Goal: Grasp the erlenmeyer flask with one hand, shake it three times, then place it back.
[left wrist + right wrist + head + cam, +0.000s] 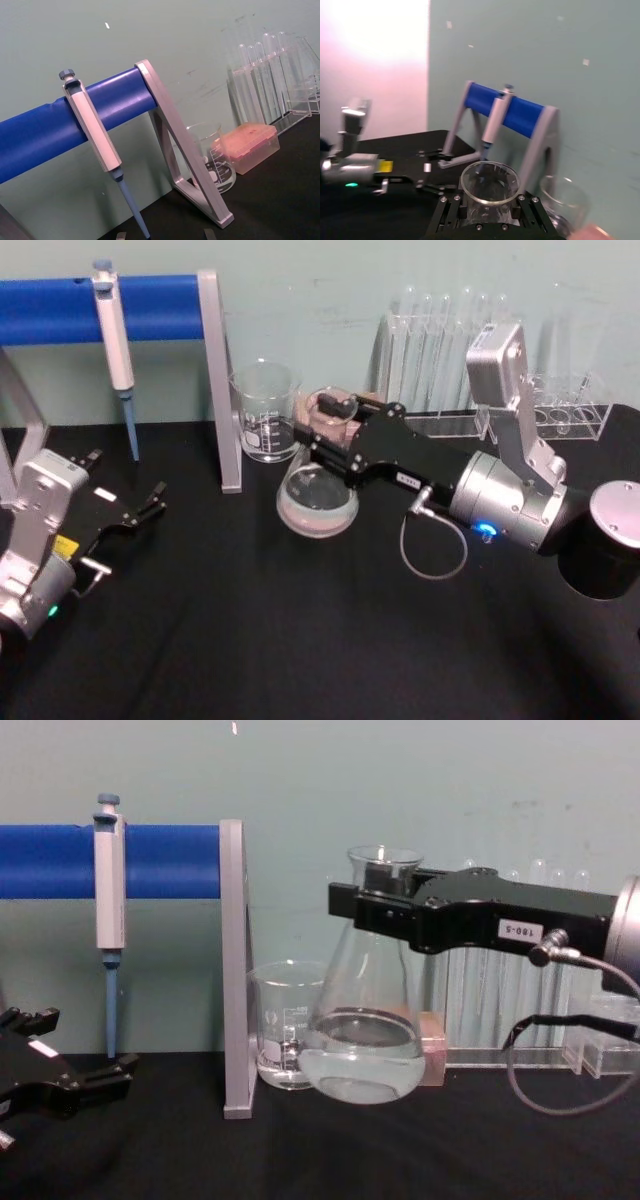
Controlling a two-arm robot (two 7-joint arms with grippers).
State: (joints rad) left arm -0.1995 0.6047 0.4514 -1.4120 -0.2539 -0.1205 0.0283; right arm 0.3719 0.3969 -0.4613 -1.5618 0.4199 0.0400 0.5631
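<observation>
Far left, your left gripper (125, 480) sits parked low over the black table (250, 640), its pincer spread and holding nothing.

Next comes a white-bodied pipette with a blue tip (109, 870). It hangs from a blue horizontal bar (50, 861) carried on a grey metal upright (233, 970).

Just right of the upright stands a clear cylindrical graduated beaker (278, 1032).

In front of the beaker is the clear glass conical erlenmeyer flask (365, 1020):
- narrow neck, flared rim, wide base
- a shallow pool of clear liquid in the bottom
- tilted, with the underside turned a little toward the chest camera
- base appears well off the table

Your right gripper (365, 910), black with a small white number label, reaches in from the right and pinches the flask's neck just under the rim.

A pink box (248, 142) lies behind the flask. Tall clear test tubes (440, 335) stand in a rack farther right.
</observation>
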